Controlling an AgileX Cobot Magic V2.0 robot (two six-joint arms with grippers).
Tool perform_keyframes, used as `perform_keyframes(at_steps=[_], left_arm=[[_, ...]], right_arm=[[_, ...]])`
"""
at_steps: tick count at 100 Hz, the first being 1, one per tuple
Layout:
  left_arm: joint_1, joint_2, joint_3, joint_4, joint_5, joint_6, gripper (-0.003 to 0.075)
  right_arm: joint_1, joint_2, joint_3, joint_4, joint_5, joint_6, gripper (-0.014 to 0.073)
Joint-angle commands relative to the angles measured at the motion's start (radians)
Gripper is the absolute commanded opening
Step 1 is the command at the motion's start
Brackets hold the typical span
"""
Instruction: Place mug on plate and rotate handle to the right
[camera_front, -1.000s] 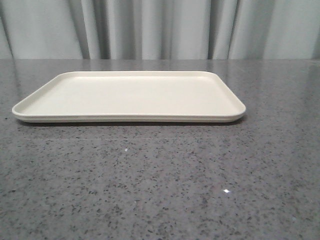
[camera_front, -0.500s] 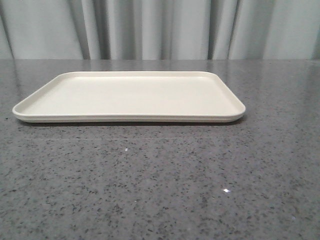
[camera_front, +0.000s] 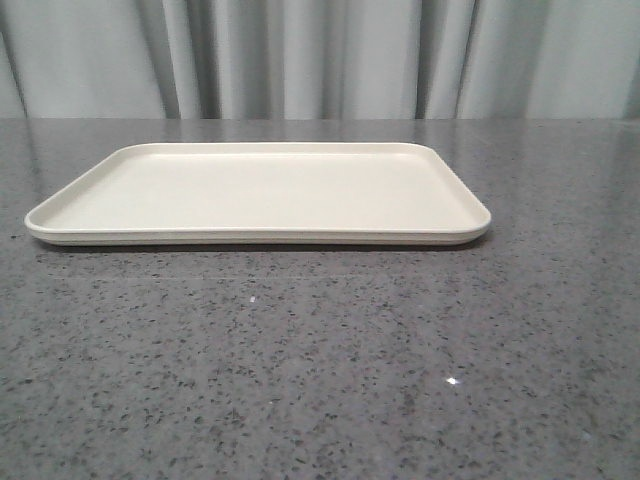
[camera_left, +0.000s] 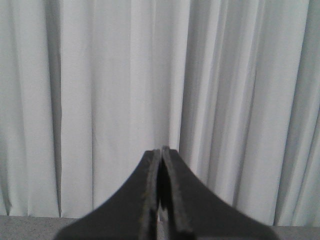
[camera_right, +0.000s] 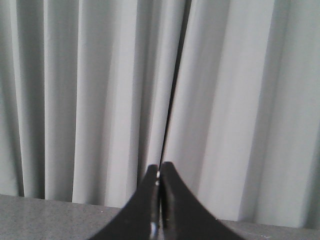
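The cream rectangular plate (camera_front: 258, 190) lies flat on the grey speckled table in the front view, a little left of centre, with nothing on it. The mug and its handle are out of view in every frame. My left gripper (camera_left: 161, 150) is shut and empty, pointing at the white curtain. My right gripper (camera_right: 159, 165) is shut and empty too, also facing the curtain. Neither gripper nor arm shows in the front view.
A white pleated curtain (camera_front: 320, 58) hangs behind the table's far edge. The grey speckled tabletop (camera_front: 320, 370) stretches in front of the plate and to both sides of it. A strip of it shows in the right wrist view (camera_right: 50, 217).
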Motion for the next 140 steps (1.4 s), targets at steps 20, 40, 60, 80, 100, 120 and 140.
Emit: perform_keyframes(at_steps=[20, 40, 60, 80, 100, 120, 140], left_arm=[[-0.051, 0.139, -0.157, -0.015, 0.019, -0.006, 0.0144], [-0.06, 0.161, -0.167, -0.015, 0.037, -0.006, 0.0328], [-0.06, 0.161, -0.167, -0.021, 0.057, -0.006, 0.0381], [-0.06, 0.161, -0.167, -0.024, 0.059, -0.006, 0.0381], [-0.06, 0.161, -0.167, -0.024, 0.054, -0.006, 0.0379], [-0.06, 0.161, -0.175, -0.024, 0.055, -0.006, 0.0377], [-0.06, 0.224, -0.264, 0.052, 0.185, -0.008, 0.0377]], right_arm=[[0.006, 0.058, -0.073, -0.009, -0.027, -0.012, 0.0393], [0.006, 0.064, -0.075, -0.009, -0.044, -0.012, 0.0492], [0.006, 0.064, -0.075, -0.009, -0.065, -0.012, 0.0492], [0.006, 0.057, -0.075, -0.01, -0.106, -0.014, 0.0491], [0.006, 0.056, -0.075, -0.01, -0.111, -0.014, 0.0491], [0.006, 0.057, -0.075, -0.031, -0.144, -0.027, 0.0491], [0.006, 0.086, -0.088, -0.054, -0.132, -0.027, 0.0491]])
